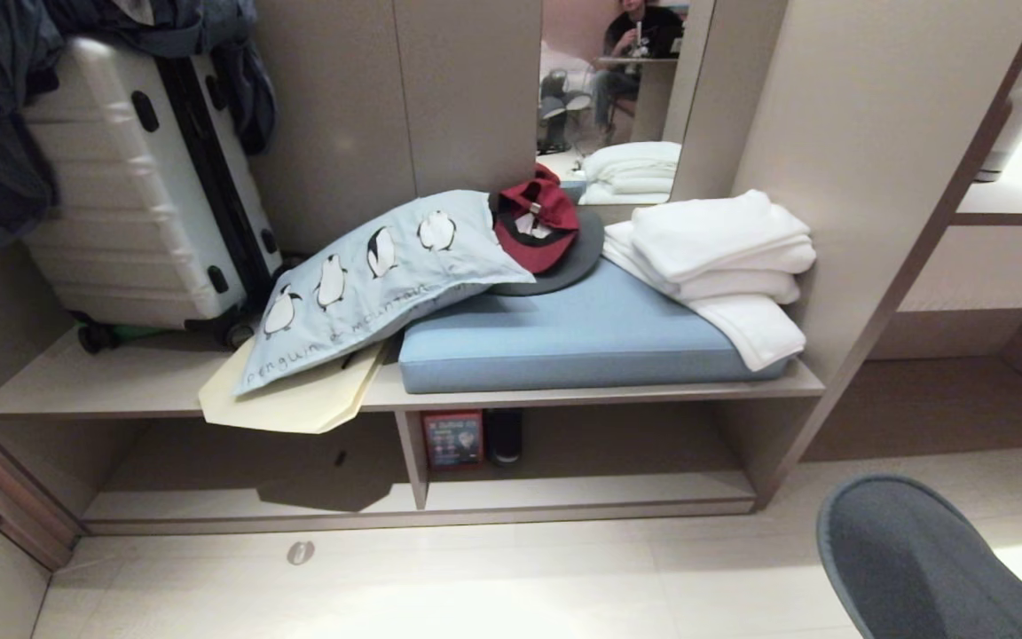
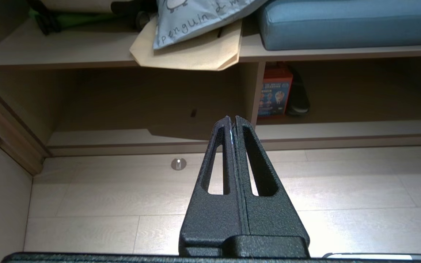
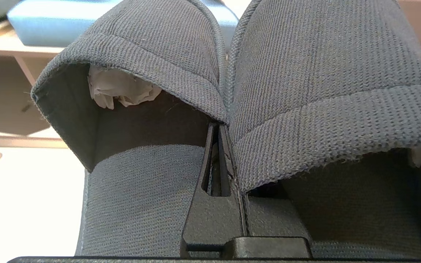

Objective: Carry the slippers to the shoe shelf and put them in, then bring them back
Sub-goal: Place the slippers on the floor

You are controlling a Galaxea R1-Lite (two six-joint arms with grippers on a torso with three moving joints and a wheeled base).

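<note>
Head view: the slippers (image 1: 910, 559) are seen at the lower right, above the floor and short of the shoe shelf (image 1: 564, 493); a red box (image 1: 452, 438) and a dark shoe (image 1: 504, 437) are stored in its right compartment. Left wrist view: the left gripper (image 2: 231, 120) is clenched on nothing, above the floor before the shelf. Right wrist view: the right gripper (image 3: 218, 128) is clamped on the slippers' adjoining inner edges; white paper (image 3: 121, 89) is noted inside one
</note>
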